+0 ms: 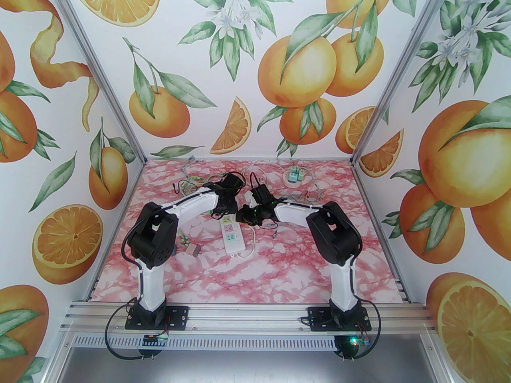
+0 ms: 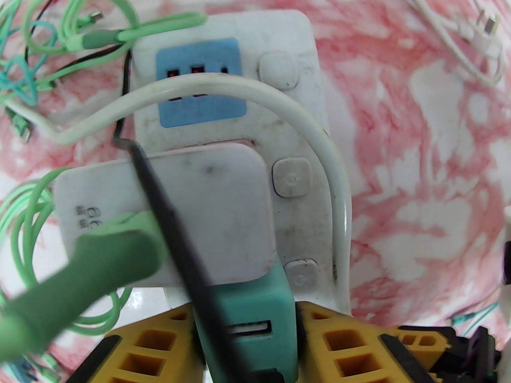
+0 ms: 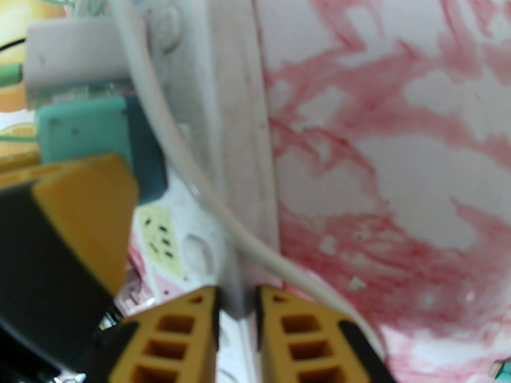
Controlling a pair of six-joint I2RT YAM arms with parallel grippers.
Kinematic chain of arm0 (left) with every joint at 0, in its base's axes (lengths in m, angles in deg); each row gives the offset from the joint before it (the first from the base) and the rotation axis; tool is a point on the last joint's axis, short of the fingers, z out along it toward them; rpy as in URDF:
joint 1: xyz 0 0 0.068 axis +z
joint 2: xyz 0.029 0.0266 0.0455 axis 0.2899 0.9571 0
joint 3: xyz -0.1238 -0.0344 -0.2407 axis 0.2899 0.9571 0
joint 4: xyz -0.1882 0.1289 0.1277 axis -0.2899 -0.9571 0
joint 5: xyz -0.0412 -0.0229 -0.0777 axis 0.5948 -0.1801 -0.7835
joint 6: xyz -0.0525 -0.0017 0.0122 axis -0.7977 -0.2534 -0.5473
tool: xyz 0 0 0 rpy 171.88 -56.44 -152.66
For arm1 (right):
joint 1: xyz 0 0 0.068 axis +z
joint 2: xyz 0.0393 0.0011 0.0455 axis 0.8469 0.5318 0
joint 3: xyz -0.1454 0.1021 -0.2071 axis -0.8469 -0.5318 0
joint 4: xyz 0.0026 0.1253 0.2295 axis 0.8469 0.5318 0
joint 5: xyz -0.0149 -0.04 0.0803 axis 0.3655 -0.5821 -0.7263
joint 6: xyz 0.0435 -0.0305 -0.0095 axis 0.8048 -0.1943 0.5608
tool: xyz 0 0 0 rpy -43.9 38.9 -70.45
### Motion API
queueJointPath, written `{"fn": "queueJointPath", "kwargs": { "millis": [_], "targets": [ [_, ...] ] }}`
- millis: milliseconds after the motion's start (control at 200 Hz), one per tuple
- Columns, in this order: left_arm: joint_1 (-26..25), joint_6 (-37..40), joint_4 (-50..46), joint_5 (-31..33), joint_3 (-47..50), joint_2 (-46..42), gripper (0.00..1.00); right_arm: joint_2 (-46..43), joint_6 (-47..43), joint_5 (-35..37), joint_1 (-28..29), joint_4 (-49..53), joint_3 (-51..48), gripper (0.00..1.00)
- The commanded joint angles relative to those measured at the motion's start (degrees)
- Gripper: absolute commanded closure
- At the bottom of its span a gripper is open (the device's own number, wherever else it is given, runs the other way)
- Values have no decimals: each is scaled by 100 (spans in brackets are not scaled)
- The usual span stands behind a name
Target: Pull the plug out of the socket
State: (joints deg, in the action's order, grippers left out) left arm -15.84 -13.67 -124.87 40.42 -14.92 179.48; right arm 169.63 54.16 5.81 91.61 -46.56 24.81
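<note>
A white power strip, the socket [image 1: 230, 235] [image 2: 295, 66] [image 3: 227, 94], lies mid-table. A teal plug [image 2: 247, 293] [image 3: 88, 134] stands in it, right beside a white adapter [image 2: 179, 214] that carries a green cable [image 2: 80, 277]. My left gripper [image 2: 245, 333] [image 1: 223, 210] sits over the strip's far end, its yellow fingers [image 2: 159, 345] pressed against both sides of the teal plug. My right gripper [image 3: 237, 325] [image 1: 243, 216] is shut on the strip's long edge, its fingers [image 3: 303, 333] either side of the rim. The strip's white cord [image 2: 303, 122] arcs over its top.
Tangled green and black cables [image 2: 36, 54] lie left of the strip. Small teal plug blocks with white cable looped around them sit at the back. A small grey block [image 1: 193, 249] rests beside the left arm. Loose white cable [image 2: 471, 42] lies to the right.
</note>
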Motion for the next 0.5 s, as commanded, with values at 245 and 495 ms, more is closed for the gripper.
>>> {"fn": "queueJointPath", "kwargs": {
  "millis": [245, 495],
  "targets": [
    [247, -263, -11, -506, -77, -379, 73, 332, -9, 556, 27, 416, -355, 79],
    [193, -125, -314, -333, -328, -397, 73, 305, -16, 576, 32, 390, -454, 78]
  ]
}}
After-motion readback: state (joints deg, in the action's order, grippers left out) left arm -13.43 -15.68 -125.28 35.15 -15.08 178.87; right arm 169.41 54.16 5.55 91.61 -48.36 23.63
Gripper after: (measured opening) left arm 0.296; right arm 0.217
